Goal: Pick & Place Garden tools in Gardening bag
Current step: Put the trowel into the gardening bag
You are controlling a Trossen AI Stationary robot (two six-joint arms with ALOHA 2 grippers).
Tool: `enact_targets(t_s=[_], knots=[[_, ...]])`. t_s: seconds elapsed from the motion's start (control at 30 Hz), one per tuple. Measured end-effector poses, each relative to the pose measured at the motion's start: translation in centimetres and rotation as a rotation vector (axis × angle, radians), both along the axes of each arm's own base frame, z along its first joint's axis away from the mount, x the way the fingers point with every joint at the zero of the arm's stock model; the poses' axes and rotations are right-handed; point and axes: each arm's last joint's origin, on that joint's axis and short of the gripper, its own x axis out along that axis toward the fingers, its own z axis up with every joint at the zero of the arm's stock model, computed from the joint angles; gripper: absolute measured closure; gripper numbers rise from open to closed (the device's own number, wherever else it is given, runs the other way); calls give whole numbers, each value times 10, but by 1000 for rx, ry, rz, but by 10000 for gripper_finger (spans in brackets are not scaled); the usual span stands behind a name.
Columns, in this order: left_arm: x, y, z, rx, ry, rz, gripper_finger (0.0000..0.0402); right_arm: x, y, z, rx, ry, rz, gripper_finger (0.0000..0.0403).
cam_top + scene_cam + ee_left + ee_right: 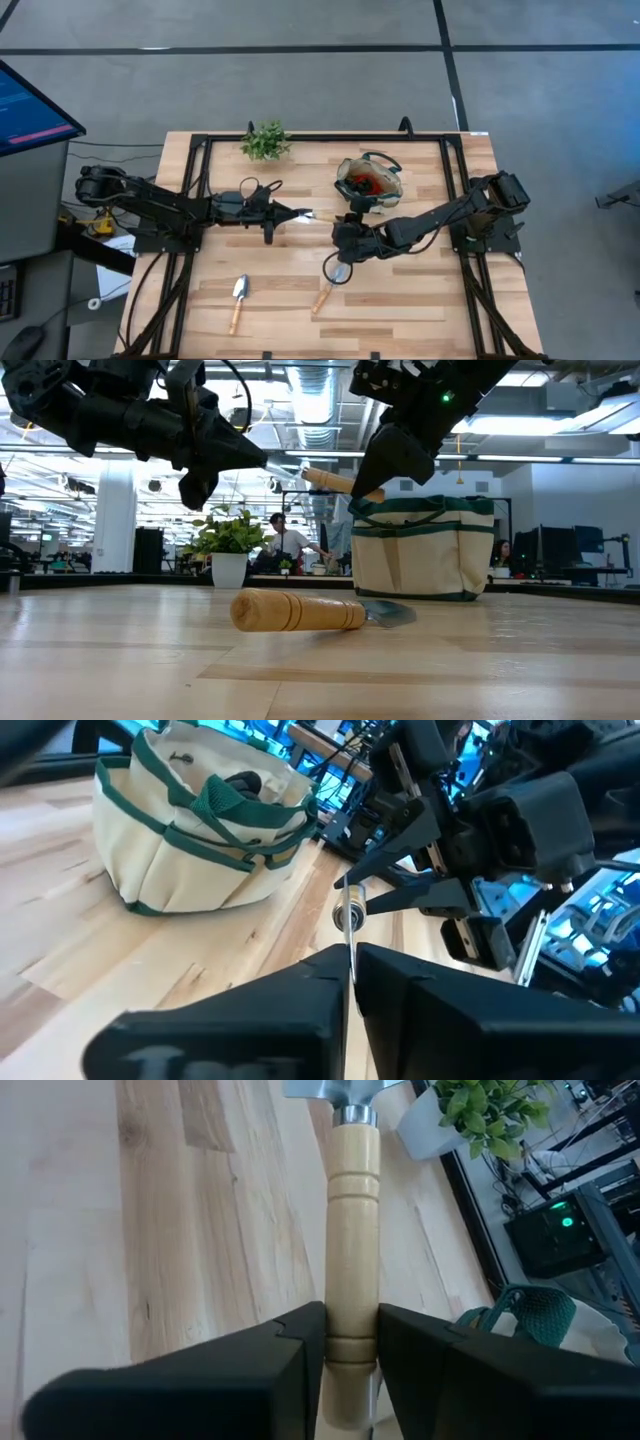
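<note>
The held hand tool [352, 1230], with a light wooden handle and a silver metal head, hangs in the air over the middle of the worktop [420, 300], gripped at both ends. The right gripper [350, 1330] is clenched on the butt end of the handle, one finger on each side. The left gripper [350, 955] has its fingers pressed together on the thin metal head, so the tool bridges the two arms. In the low view the handle shows tilted down to the right and well above the wood, with open air under it.

The gardening bag [420, 560] stands upright near the far edge, right of the middle and just behind the right gripper. Its mouth is open and a red-and-black tool [366, 184] lies inside. Bare wood lies between the bag and the right edge, apart from the right arm crossing it.

Toward the near edge two more tools lie flat and apart from each other. A small trowel [238, 300] lies left of the middle. A second wooden-handled tool [322, 297] lies near the middle, below the right gripper. Bare boards run from this tool to the near right corner.

A green potted plant [266, 140] stands at the far edge, left of the middle and clear of both arms. A dark frame [190, 180] borders the left, far and right edges.
</note>
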Motion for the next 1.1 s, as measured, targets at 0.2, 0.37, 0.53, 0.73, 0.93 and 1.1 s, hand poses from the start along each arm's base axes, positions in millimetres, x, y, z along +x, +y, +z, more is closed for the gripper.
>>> enact_targets(t_s=[0.2, 0.37, 0.53, 0.73, 0.93, 1.1], knots=[[0, 0, 0, 74, 11, -15, 400, -9, 7, -5, -18, 91, 31, 290], [0, 3, 0, 80, 12, -4, 400, -13, 15, -5, -35, 118, 53, 265], [0, 6, -1, 102, 19, 1, 400, -13, 21, 5, -44, 131, 69, 243], [0, 6, -1, 152, 31, -10, 400, -26, 26, 17, -49, 250, 15, 231], [4, 7, 5, 287, 43, -33, 400, -42, 29, 27, 30, 304, -117, 275], [18, 9, 23, 405, 89, -42, 400, -48, 28, 24, 132, 347, -183, 381]])
